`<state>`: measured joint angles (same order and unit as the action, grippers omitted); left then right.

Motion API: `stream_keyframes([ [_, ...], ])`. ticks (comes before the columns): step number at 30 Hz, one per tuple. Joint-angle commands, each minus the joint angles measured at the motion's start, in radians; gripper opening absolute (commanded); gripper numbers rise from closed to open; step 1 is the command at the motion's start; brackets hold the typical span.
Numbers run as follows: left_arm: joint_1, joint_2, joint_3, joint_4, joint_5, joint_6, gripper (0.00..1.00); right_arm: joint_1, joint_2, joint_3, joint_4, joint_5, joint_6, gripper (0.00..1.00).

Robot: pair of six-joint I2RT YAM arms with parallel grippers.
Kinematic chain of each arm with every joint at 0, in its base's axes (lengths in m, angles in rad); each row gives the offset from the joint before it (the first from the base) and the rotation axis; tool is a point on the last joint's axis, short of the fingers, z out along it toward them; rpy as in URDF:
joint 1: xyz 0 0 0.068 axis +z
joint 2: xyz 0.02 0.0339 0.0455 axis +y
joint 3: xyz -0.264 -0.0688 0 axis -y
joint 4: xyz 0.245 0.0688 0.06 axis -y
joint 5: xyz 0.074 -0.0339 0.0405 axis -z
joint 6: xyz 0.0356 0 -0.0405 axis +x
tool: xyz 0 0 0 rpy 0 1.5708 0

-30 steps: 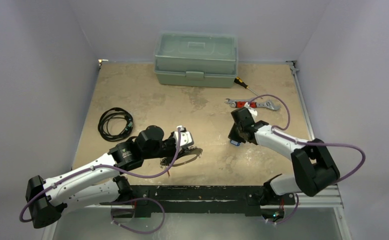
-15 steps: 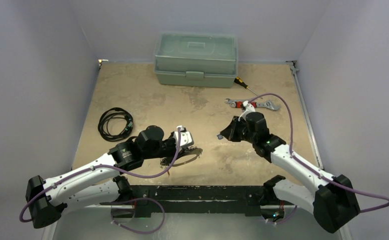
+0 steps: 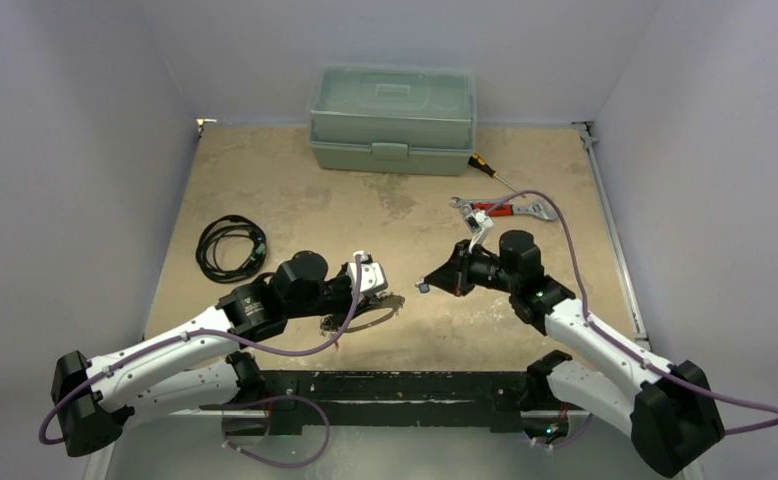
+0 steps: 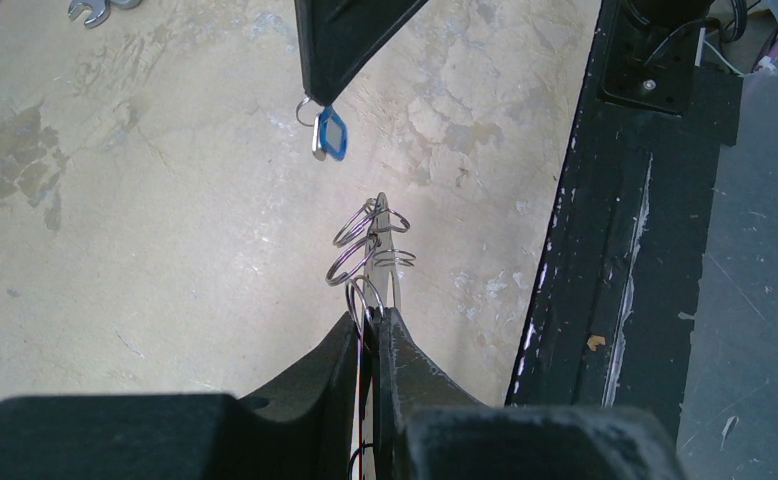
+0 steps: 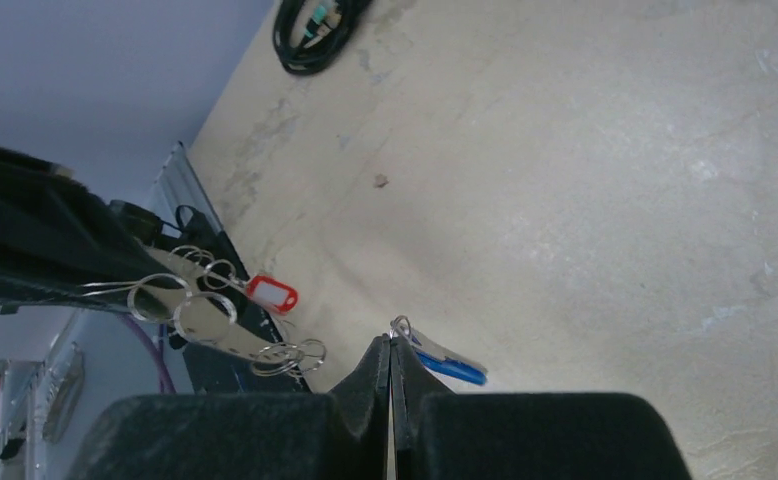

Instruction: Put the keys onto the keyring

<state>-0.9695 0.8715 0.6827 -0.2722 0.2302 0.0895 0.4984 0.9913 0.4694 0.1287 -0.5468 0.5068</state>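
My left gripper (image 3: 373, 295) is shut on the keyring (image 4: 373, 250), a thin silver loop with several small rings strung on it, held well above the table near the front rail. A red-tagged key (image 5: 271, 293) hangs from the keyring (image 5: 200, 312). My right gripper (image 3: 437, 282) is shut on the small ring of the blue-tagged key (image 5: 445, 362), which dangles from its tips. In the left wrist view the blue-tagged key (image 4: 331, 133) hangs a short way beyond the keyring's end, apart from it. The right gripper (image 5: 391, 342) points left toward the left gripper (image 4: 373, 318).
A green toolbox (image 3: 392, 118) stands at the back. A screwdriver (image 3: 487, 170) and a red-handled wrench (image 3: 503, 208) lie at the back right. A coiled black cable (image 3: 230, 246) lies at the left. The black front rail (image 3: 395, 385) runs under the left gripper.
The right arm has swung round and carried the blue-tagged key leftward, closer to the keyring. The left arm and the keyring have stayed still.
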Motion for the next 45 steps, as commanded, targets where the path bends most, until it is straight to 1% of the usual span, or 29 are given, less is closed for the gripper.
stream_keyframes([
  [1,0.005,-0.005,0.01,0.027,-0.013,0.006,0.0,0.005,-0.111,0.014,0.04,-0.057,-0.043,0.0],
  [6,0.005,-0.018,0.009,0.028,-0.009,0.011,0.0,0.008,-0.194,0.06,-0.035,-0.06,-0.051,0.0],
  [10,0.005,-0.02,0.009,0.027,-0.001,0.016,0.0,0.025,-0.226,0.121,-0.108,-0.076,-0.071,0.0],
  [13,0.005,-0.019,0.009,0.028,0.006,0.017,0.0,0.056,-0.227,0.172,-0.169,-0.076,-0.085,0.0],
  [18,0.005,-0.023,0.01,0.03,0.018,0.017,0.0,0.126,-0.226,0.239,-0.25,-0.036,-0.131,0.0],
  [23,0.006,-0.027,0.015,0.03,0.03,0.016,0.0,0.186,-0.218,0.263,-0.248,-0.055,-0.14,0.0],
  [27,0.007,-0.037,0.012,0.037,0.05,0.016,0.0,0.24,-0.207,0.256,-0.204,-0.07,-0.141,0.0],
  [31,0.009,-0.03,0.016,0.037,0.061,0.013,0.0,0.301,-0.191,0.258,-0.173,-0.041,-0.14,0.0],
  [45,0.014,-0.026,0.016,0.042,0.089,0.01,0.0,0.406,-0.101,0.278,-0.089,0.004,-0.126,0.0],
])
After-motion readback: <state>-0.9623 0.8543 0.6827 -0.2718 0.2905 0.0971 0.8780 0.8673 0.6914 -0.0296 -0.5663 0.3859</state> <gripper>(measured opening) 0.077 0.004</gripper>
